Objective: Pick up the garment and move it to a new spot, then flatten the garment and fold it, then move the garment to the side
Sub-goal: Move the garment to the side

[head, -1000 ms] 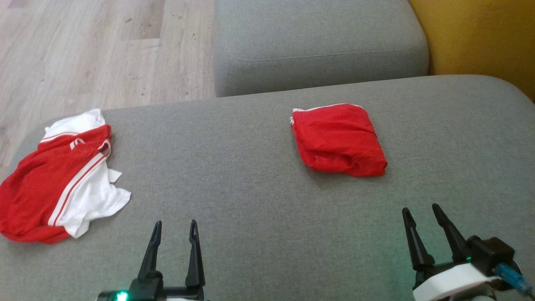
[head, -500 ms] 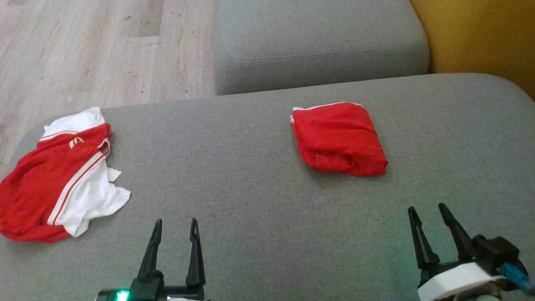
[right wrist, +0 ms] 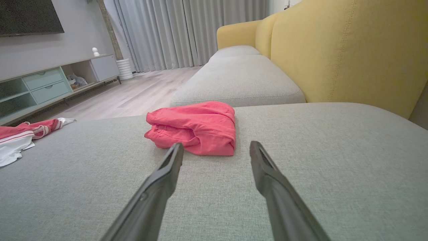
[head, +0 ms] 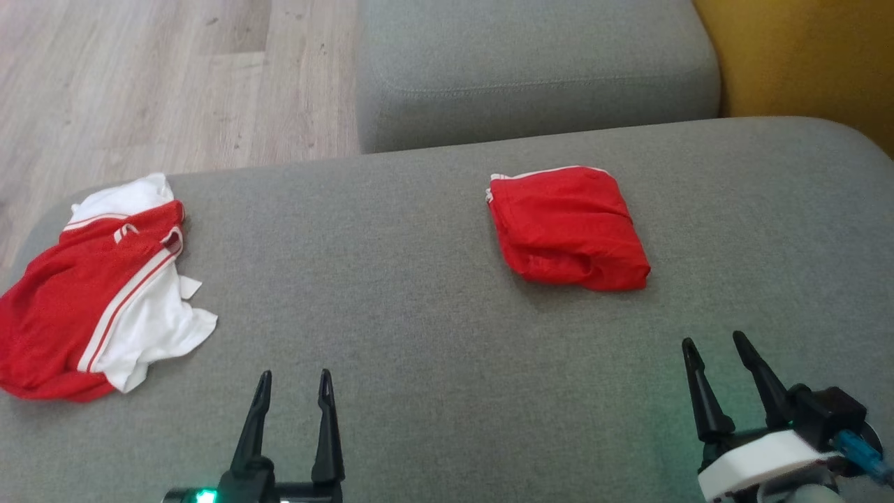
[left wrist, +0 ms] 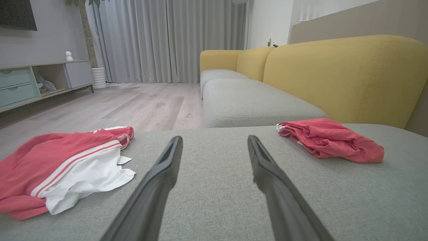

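Crumpled red mesh jersey with white sleeves at the left edge of the grey fabric sofa cushion.
It lies apart from the left gripper, up and to its left. That gripper's fingers are spread, as are the right gripper's, below a small folded red cloth bundle.

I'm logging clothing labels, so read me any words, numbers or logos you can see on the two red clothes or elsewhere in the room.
No text can be read anywhere.
garment: no numeral or brand shows on the crumpled side facing up.
small white tag: too small to read.
folded red bundle: plain, with no print showing.
dark screen: shows nothing.
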`<state>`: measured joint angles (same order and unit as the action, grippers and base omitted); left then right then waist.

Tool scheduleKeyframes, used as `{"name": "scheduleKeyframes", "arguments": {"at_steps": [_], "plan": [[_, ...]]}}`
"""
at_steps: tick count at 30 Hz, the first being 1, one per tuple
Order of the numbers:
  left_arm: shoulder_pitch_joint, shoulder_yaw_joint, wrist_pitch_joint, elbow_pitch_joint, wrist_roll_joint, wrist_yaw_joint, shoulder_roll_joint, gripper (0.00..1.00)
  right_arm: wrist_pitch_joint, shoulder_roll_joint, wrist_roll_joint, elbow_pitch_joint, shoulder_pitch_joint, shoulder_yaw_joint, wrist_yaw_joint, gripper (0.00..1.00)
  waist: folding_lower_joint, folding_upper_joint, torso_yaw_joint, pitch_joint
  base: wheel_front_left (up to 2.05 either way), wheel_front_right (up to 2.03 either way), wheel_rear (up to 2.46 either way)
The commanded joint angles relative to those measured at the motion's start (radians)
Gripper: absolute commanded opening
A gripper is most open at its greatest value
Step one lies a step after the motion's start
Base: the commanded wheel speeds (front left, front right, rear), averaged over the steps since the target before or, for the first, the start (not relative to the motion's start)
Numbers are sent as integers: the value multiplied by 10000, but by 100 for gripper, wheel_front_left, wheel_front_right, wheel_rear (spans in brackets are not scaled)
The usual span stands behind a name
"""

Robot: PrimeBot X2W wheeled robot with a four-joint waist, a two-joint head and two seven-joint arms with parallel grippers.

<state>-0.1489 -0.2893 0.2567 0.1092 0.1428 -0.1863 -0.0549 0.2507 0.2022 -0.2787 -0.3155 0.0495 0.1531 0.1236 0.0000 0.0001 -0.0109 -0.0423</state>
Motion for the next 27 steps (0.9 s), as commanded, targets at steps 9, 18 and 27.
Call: {"name": "scheduleKeyframes", "arguments": {"at_steps": [9,18,27], "plan": [[616,35,51,-584,83,-221,46,100,110,324,-94,-300,-1035,207,71,100,0,-1,43,645,0,0,0],[1793,-705,51,-976,-1,-446,47,100,-937,1184,-1501,-2089,-4144,549,71,100,0,-1,111,2462,0,0,0],[2888,-1576,51,-809,161,-754,47,100,-2873,2239,-3523,-3608,-6572,1694,71,100,0,-1,516,3463,0,0,0]]}}
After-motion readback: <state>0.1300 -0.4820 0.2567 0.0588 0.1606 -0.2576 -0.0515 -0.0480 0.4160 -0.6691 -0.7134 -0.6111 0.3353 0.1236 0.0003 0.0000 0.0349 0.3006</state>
